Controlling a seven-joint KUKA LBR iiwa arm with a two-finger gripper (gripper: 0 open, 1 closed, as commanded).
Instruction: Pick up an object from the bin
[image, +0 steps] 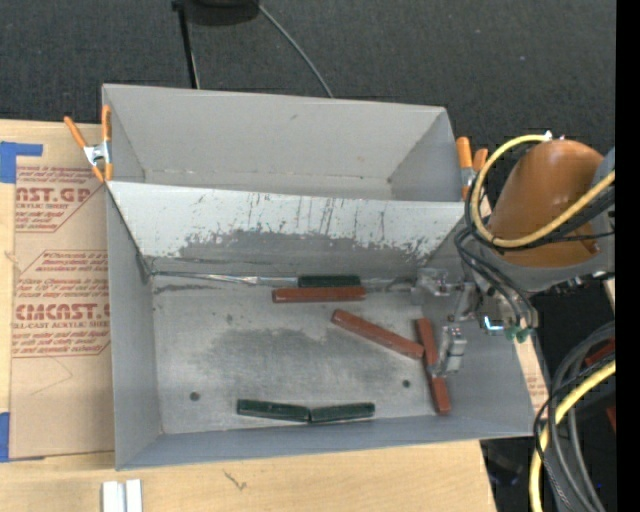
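Observation:
My gripper (454, 340) hangs low at the bin's right side, close to the right wall. Right beside it, on its left, a red-brown stick (434, 368) lies lengthwise towards the front right corner, its upper end at the gripper. A second red-brown stick (376, 335) lies slantwise just left of that one, and their ends nearly meet. Whether the gripper touches either stick I cannot make out.
A third red-brown stick (320, 294) lies along the back wall's foot with a dark green stick (328, 282) just behind it. Two dark green sticks (305, 410) lie end to end near the front wall. The arm with its orange cover and cables stands over the right rim.

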